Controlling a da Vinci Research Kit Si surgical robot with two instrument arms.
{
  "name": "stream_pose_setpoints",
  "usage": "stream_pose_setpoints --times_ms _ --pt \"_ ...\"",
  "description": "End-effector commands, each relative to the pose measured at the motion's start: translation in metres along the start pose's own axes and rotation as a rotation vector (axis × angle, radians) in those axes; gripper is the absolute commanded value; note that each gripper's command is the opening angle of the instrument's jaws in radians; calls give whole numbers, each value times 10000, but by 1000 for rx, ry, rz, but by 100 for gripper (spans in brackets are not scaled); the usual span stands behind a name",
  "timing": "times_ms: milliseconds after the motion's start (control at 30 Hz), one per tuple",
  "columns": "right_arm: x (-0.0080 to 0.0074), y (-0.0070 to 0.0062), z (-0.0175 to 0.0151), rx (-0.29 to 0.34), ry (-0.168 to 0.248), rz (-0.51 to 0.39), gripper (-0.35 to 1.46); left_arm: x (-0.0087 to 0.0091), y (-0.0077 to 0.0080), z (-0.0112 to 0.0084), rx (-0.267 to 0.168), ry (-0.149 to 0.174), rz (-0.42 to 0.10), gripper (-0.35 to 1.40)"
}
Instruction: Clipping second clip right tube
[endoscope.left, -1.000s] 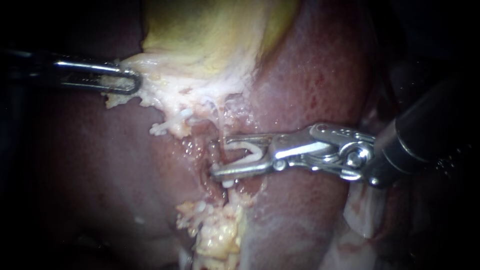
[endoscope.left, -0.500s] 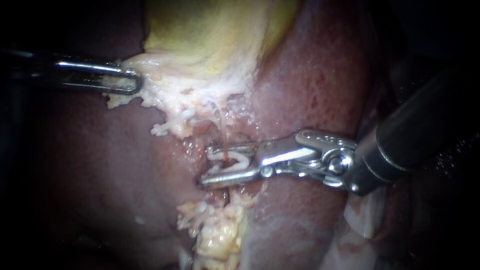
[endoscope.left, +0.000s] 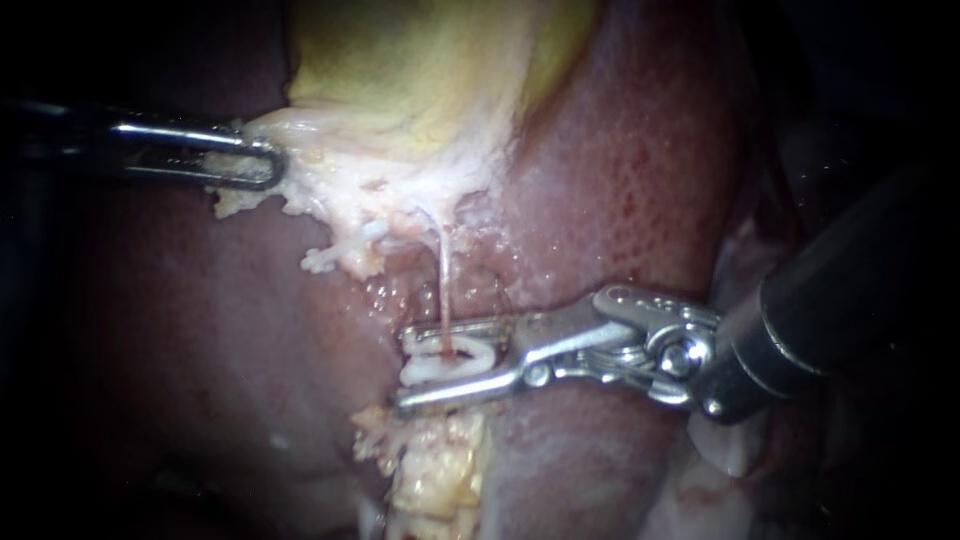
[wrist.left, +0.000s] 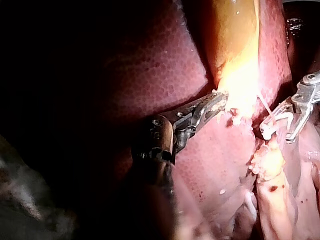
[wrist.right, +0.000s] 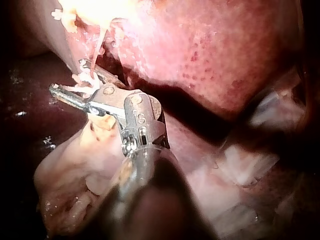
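Note:
A thin pale tube (endoscope.left: 442, 270) runs down from the whitish tissue under the yellow gallbladder (endoscope.left: 420, 60). My right instrument (endoscope.left: 402, 370) comes in from the right. Its jaws hold a white clip (endoscope.left: 445, 362) that straddles the tube's lower end. The same clip (wrist.right: 85, 79) and tube (wrist.right: 100, 42) show at my right instrument's (wrist.right: 67, 76) jaws in the right wrist view. My left instrument (endoscope.left: 245, 160) is shut on the gallbladder's whitish edge at the upper left; the left wrist view shows this grip (wrist.left: 215, 102) too, with the clip (wrist.left: 272, 122) beyond it.
Dark red liver (endoscope.left: 620, 170) lies to the right of the tube and also to its left. A lump of yellow-white fatty tissue (endoscope.left: 430, 470) sits just below the right instrument's jaws. The right instrument's dark shaft (endoscope.left: 850, 270) crosses the right side.
My right instrument has moved left and down, and its clip now sits around the tube. The tube has drawn out straight and taut. The left instrument has held still.

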Motion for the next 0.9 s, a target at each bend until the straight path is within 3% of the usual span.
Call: stream_pose_setpoints --times_ms 33,367,600,900 --pt "0 -1 0 4 -5 -1 44 0 0 0 0 0 0 -35" --pt "0 2 -2 14 -11 -3 38 0 0 0 0 0 0 -35" --pt "-1 6 -6 16 -10 -4 22 0 0 1 0 0 0 -35" --pt "-3 10 -10 16 -13 18 -21 1 0 2 1 0 0 -35"
